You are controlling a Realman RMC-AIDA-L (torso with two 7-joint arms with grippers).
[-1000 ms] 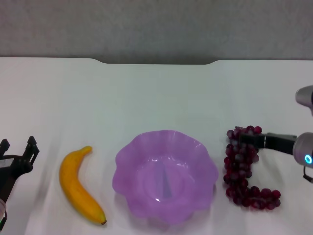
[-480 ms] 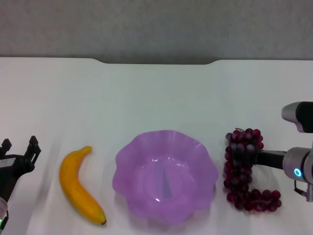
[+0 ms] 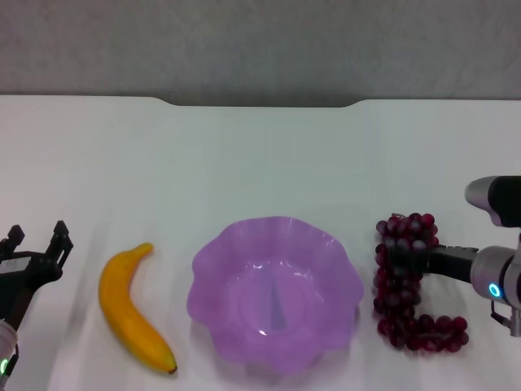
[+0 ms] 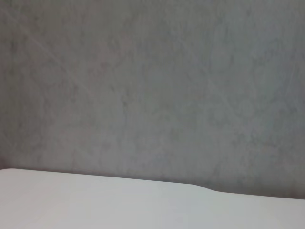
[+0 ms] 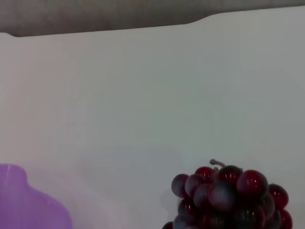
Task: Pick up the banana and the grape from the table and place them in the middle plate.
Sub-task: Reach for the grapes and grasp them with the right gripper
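The banana (image 3: 130, 308) lies on the white table (image 3: 260, 163), left of the purple scalloped plate (image 3: 275, 292). The grape bunch (image 3: 407, 285) lies right of the plate and also shows in the right wrist view (image 5: 228, 198). My right gripper (image 3: 404, 261) reaches in from the right and sits low on the upper half of the bunch. My left gripper (image 3: 37, 239) is open and empty, left of the banana and apart from it. The plate is empty.
The table's far edge (image 3: 260, 102) meets a grey wall. The left wrist view shows only the wall and a strip of table (image 4: 95, 205). A corner of the plate shows in the right wrist view (image 5: 28, 205).
My right gripper has come down and in towards the plate, from the top of the grape bunch onto its upper half. The left gripper has shifted slightly. The banana and plate have not moved.
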